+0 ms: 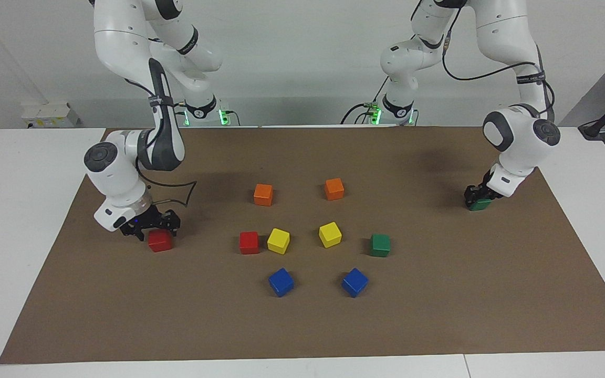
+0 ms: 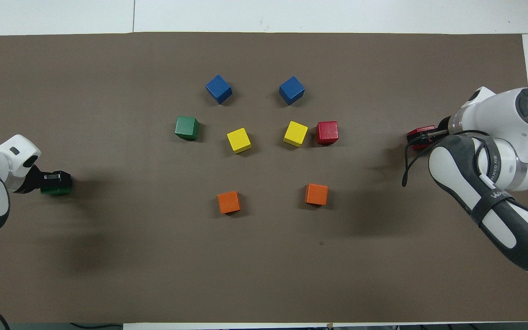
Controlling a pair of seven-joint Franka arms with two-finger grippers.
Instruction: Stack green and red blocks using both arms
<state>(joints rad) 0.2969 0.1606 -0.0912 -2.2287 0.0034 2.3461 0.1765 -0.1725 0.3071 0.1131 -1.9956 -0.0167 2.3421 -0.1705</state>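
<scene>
One red block (image 1: 160, 240) rests on the brown mat at the right arm's end of the table. My right gripper (image 1: 155, 227) hangs open just above it, fingers spread to either side. A green block (image 1: 480, 205) sits on the mat at the left arm's end, with my left gripper (image 1: 477, 198) down on it. A second red block (image 1: 249, 242) and a second green block (image 1: 379, 245) lie free in the middle cluster. From overhead, the right gripper (image 2: 422, 136) covers most of its red block (image 2: 416, 134), and the left gripper (image 2: 55, 178) covers its green block (image 2: 57, 189).
Two yellow cubes (image 1: 278, 241) (image 1: 330, 234) lie between the free red and green blocks. Two blue cubes (image 1: 281, 282) (image 1: 354, 282) sit farther from the robots, and two orange cubes (image 1: 263, 194) (image 1: 334, 189) nearer. The brown mat (image 1: 302, 325) covers the white table.
</scene>
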